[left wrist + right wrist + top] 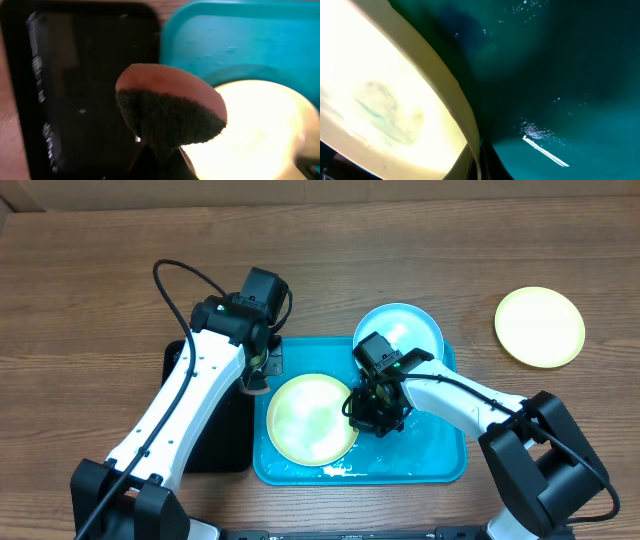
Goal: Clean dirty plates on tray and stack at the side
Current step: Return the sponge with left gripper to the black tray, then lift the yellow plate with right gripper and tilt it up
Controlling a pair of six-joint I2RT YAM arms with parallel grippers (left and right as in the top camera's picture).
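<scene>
On the blue tray (440, 462) the right gripper (372, 416) pinches a yellow-green plate (308, 418) by its rim; the left gripper (257, 383) clasps a sponge (170, 107) beside the black tray (215, 442).

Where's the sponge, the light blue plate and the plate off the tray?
sponge (170, 120): left wrist view, dark face.
light blue plate (412, 330): overhead view, centre.
yellow-green plate on table (540, 327): overhead view, centre.

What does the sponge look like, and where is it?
The sponge is a rounded, soft-looking pad, tan-pink on one face and a dark, rough scrubber on the other. The left gripper is shut on it, pinching its lower end in the wrist view. It hangs where the black tray meets the blue tray, right beside the yellow plate. Whether it touches that plate cannot be told.
</scene>
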